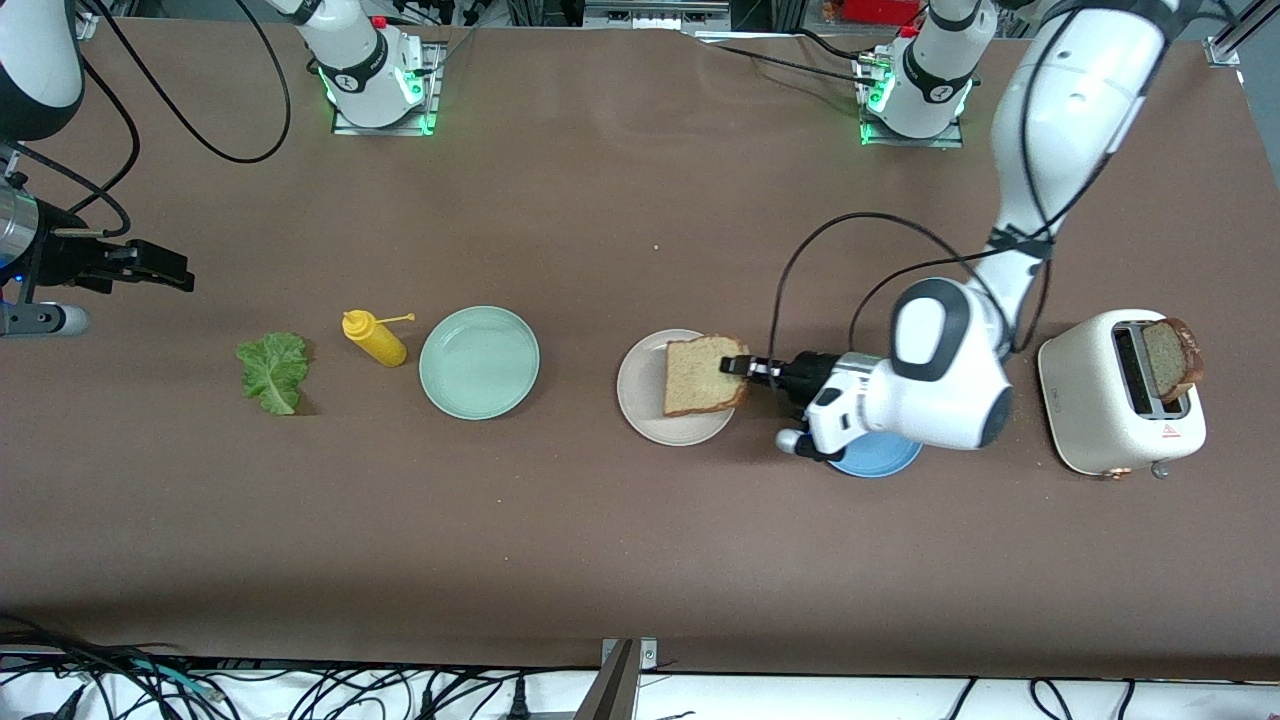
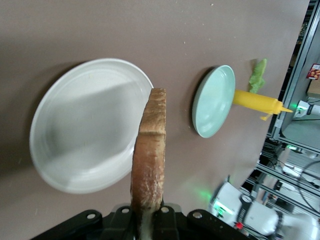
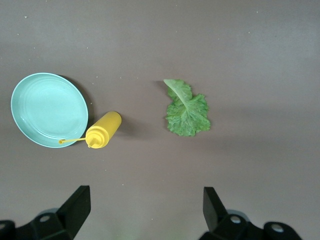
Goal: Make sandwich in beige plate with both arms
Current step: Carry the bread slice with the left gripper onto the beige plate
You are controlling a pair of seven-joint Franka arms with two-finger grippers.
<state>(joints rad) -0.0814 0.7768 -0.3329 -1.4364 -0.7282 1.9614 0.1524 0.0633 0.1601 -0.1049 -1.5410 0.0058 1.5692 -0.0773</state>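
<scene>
My left gripper (image 1: 737,365) is shut on one edge of a brown bread slice (image 1: 703,374) and holds it over the beige plate (image 1: 640,385). In the left wrist view the bread slice (image 2: 150,155) stands edge-on between the shut fingers of the left gripper (image 2: 148,220), above the beige plate (image 2: 85,125). A second slice (image 1: 1172,358) sticks up from the white toaster (image 1: 1120,395). The lettuce leaf (image 1: 272,372) lies flat toward the right arm's end. My right gripper (image 1: 150,265) hangs open and holds nothing over bare table near that end; the right wrist view shows the right gripper (image 3: 146,207) and the lettuce (image 3: 186,110).
A yellow squeeze bottle (image 1: 375,338) lies between the lettuce and a mint-green plate (image 1: 479,361). A blue plate (image 1: 875,458) is mostly hidden under the left arm's wrist. The toaster stands at the left arm's end. Black cables trail from both arms.
</scene>
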